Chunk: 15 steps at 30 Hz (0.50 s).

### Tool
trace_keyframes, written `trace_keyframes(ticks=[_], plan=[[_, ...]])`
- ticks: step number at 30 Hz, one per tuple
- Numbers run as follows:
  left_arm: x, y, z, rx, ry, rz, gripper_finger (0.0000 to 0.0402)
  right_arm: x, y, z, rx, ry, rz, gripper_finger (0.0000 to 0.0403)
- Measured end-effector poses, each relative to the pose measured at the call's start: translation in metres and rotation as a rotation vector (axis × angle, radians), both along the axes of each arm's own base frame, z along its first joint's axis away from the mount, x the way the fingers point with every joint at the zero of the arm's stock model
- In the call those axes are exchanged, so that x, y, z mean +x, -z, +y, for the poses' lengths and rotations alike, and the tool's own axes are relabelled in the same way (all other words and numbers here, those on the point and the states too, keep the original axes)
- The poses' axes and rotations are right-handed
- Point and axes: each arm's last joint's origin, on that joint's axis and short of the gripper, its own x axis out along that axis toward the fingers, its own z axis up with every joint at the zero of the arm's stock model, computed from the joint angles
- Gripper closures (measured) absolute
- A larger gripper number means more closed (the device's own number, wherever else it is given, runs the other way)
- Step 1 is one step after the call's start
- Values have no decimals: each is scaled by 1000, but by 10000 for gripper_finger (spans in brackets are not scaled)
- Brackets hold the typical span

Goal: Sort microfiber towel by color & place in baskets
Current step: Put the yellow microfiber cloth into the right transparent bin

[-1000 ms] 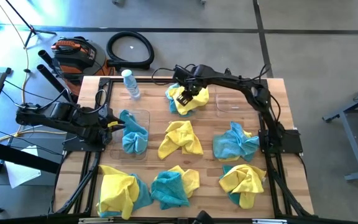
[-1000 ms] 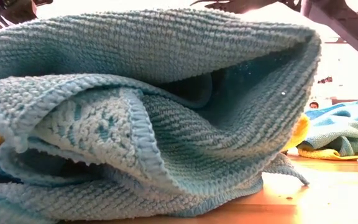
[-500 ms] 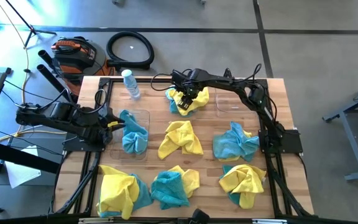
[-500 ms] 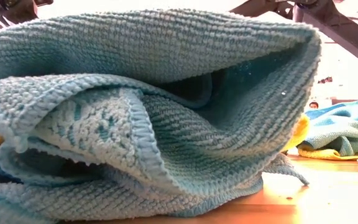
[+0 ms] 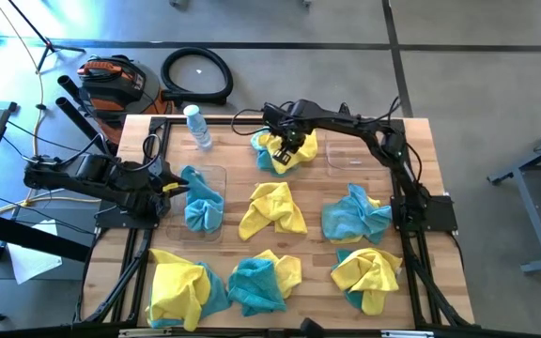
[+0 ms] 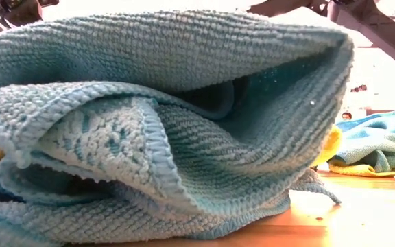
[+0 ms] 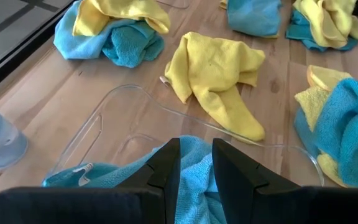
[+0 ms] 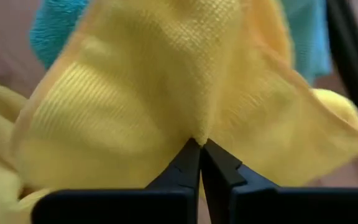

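Your right gripper (image 8: 201,149) has its fingers pinched fully together on a raised fold of a yellow towel (image 8: 160,93), at the mixed yellow-and-teal pile (image 5: 283,150) near the middle of the table's far edge. Just beside that pile, toward the far right corner, lies the empty clear basket (image 5: 346,153). The cloth is soft, light and limp, so you can expect it to drape and trail off the fingers when lifted; the teal towel (image 5: 269,160) under it is fuzzy enough that it may cling and ride up with the yellow one, so watch for that. A pinch on a peaked fold, as you have here, looks like the right hold, since a flat patch would give the fingers little to bite. Your left gripper (image 7: 196,163) waits with its fingers part open over the other clear basket (image 7: 114,118) near the left edge, well above the teal cloth (image 7: 194,186) that lies in that basket. The remaining towels lie in bunches across the table (image 5: 242,197): yellow in the middle, teal toward the right edge, and three mixed heaps along the near edge. A water bottle (image 5: 196,127) lies toward the far left corner.
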Motion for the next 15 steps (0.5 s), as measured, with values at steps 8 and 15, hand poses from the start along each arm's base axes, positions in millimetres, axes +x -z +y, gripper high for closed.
trace_keyframes(ticks=[8,15], plan=[[0,0,0,-14,-11,-4,319,-31,-82,17,-128,24,-158,401],[0,0,0,-17,-12,-5,319,-85,-163,47,-327,150,-311,402]])
